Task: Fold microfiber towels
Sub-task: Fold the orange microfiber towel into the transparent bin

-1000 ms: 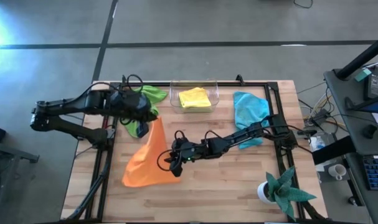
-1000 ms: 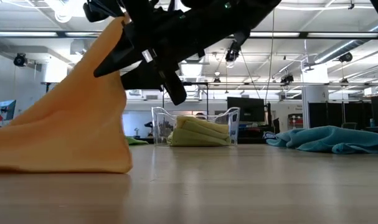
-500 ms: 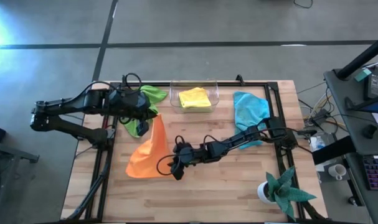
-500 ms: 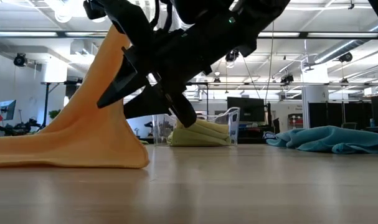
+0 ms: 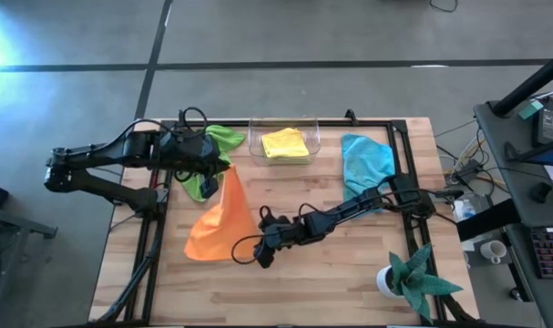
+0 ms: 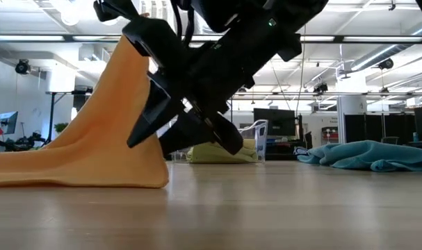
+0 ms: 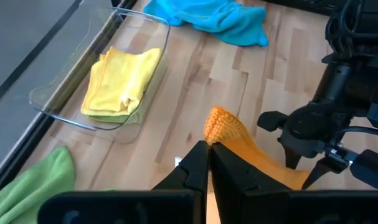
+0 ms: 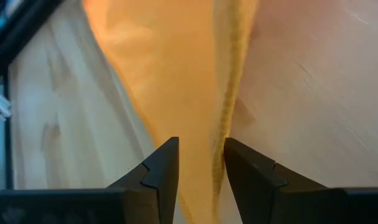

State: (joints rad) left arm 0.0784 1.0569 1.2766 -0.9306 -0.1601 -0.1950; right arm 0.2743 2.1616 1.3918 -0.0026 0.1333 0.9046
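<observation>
early going: yellow towel folded in the clear bin, left gripper clenched on the orange towel's raised corner left of centre, right gripper parted at its edge; green and blue untouched.

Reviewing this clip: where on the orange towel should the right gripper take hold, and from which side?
Best at the free lower corner of the orange towel beside the right gripper, approached low from the table's open centre. The left gripper pinches one corner up, so the cloth hangs as a tent with its bottom edge on the table. That hem runs between the open jaws in the right wrist view.
</observation>
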